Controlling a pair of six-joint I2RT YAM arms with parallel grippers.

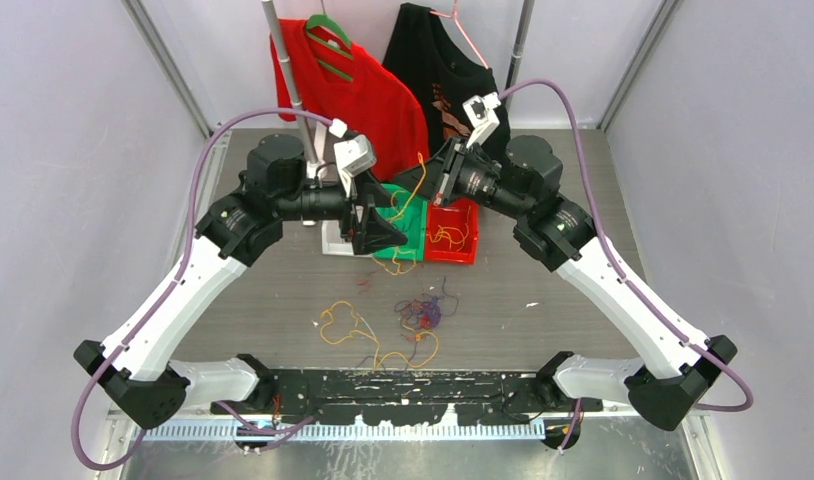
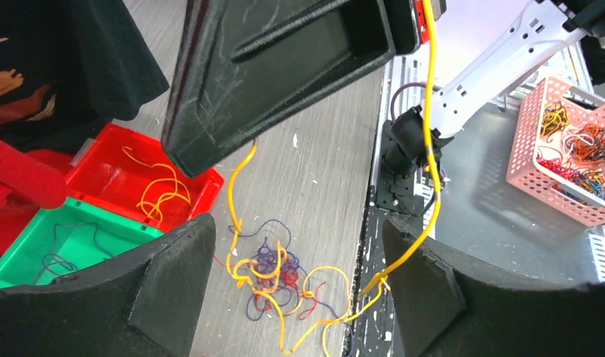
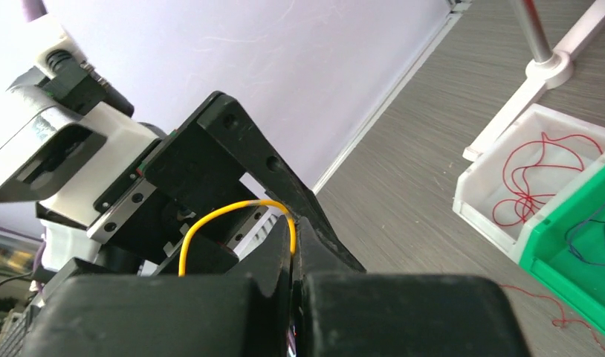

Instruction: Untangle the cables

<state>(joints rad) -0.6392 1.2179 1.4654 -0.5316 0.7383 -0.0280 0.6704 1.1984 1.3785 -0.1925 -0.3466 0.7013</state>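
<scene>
The cables (image 1: 415,318) lie in a loose tangle of yellow-orange, red and purple strands on the table; in the left wrist view the tangle (image 2: 273,274) shows between my left fingers, far below them. My left gripper (image 2: 298,223) is open, its jaws wide apart and gripping nothing, and hovers over the bins (image 1: 376,232). My right gripper (image 3: 294,227) is shut on a yellow cable (image 3: 210,219) that loops out of its tips. It is raised just right of the left gripper (image 1: 445,185). From it the yellow strand (image 2: 238,182) hangs down to the tangle. Another yellow length (image 2: 432,134) runs past my left gripper's right finger.
A red bin (image 1: 453,235) holds yellow strands, a green bin (image 1: 415,215) purple ones, a white bin (image 3: 508,178) a red one. A red shirt (image 1: 358,90) and a black shirt (image 1: 433,60) hang at the back on a stand (image 1: 288,70). A pink basket (image 2: 563,152) of cables sits off the table.
</scene>
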